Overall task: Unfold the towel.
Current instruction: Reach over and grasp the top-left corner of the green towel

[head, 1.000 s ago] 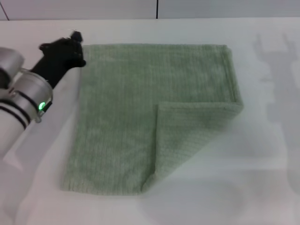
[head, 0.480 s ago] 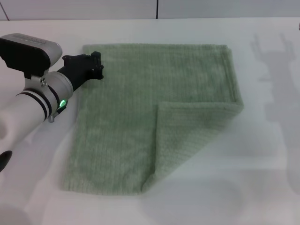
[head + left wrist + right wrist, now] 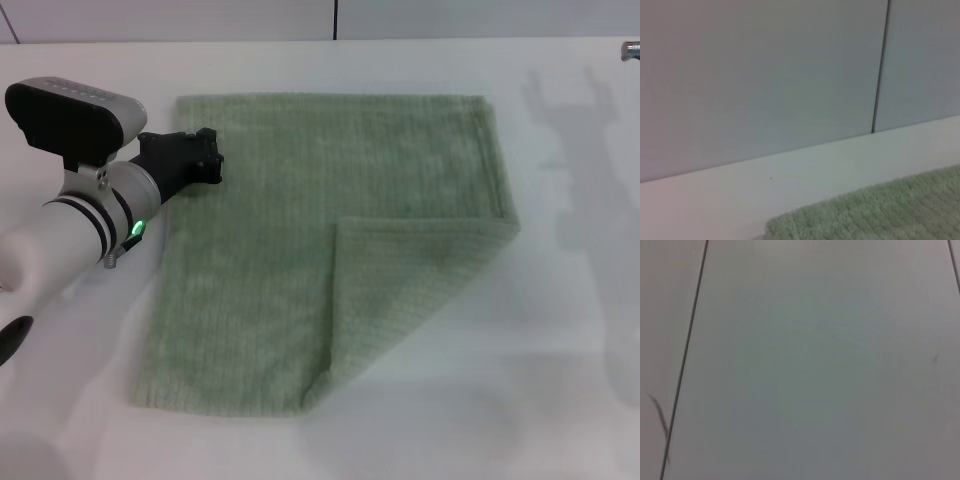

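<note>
Head view: towel (image 3: 330, 250) flat mid-frame on the table (image 3: 560, 420), lower-right corner folded over (unfolding not finished). Left gripper (image 3: 205, 160) at its upper-left edge, grip unclear, possibly touching. Right gripper out of frame.

- One towel (image 3: 320, 250), a single pale sage-green cloth on the table (image 3: 560, 420); its far edge also shows in the left wrist view (image 3: 875, 215).
- One folded-over corner on that towel, the corner farthest from the left gripper (image 3: 205, 160); the other three corners lie flat.
- One gripper in the head view, the left one, over the towel's upper-left edge. Its finger count is probably two, but they merge into one dark shape.
- One green light on the left arm, behind the gripper.
- One table.
- Three wall panels beyond the gripper, split by two dark seams.
</note>
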Motion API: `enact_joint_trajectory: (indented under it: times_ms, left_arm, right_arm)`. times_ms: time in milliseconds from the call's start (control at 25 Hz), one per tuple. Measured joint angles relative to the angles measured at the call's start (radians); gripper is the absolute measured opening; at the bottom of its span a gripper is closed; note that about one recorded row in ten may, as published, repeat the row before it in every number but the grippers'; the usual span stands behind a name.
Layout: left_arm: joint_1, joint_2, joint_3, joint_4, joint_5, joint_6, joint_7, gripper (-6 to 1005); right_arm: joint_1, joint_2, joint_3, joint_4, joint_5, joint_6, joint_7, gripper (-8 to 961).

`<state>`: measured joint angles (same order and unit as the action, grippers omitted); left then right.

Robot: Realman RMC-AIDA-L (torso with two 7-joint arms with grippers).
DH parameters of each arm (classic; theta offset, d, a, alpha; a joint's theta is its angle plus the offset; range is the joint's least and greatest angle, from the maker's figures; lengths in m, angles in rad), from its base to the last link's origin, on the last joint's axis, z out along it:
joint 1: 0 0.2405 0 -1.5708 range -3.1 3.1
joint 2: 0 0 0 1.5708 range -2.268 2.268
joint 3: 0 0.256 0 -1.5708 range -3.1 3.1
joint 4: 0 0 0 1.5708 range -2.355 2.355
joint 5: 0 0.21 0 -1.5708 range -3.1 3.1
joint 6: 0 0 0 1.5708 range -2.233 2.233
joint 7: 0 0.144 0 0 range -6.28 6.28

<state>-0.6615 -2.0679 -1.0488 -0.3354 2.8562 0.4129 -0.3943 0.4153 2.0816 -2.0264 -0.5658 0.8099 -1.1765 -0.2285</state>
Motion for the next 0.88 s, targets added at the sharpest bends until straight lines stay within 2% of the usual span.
enact_joint_trajectory:
  times_ms: [560, 720, 880]
  left_arm:
    - [-0.009, -0.002, 0.026, 0.008, 0.000, -0.017, 0.001, 8]
    - [-0.009, -0.002, 0.026, 0.010, 0.000, -0.018, 0.001, 9]
    - [-0.007, -0.001, 0.026, 0.010, 0.000, -0.018, 0.001, 10]
  right_arm:
    - [0.013, -0.002, 0.000, -0.005, 0.000, 0.032, 0.000, 741]
    - [0.016, -0.002, 0.000, -0.046, 0.000, 0.114, 0.012, 741]
    - [0.017, -0.012, 0.021, -0.196, -0.028, 0.389, 0.049, 741]
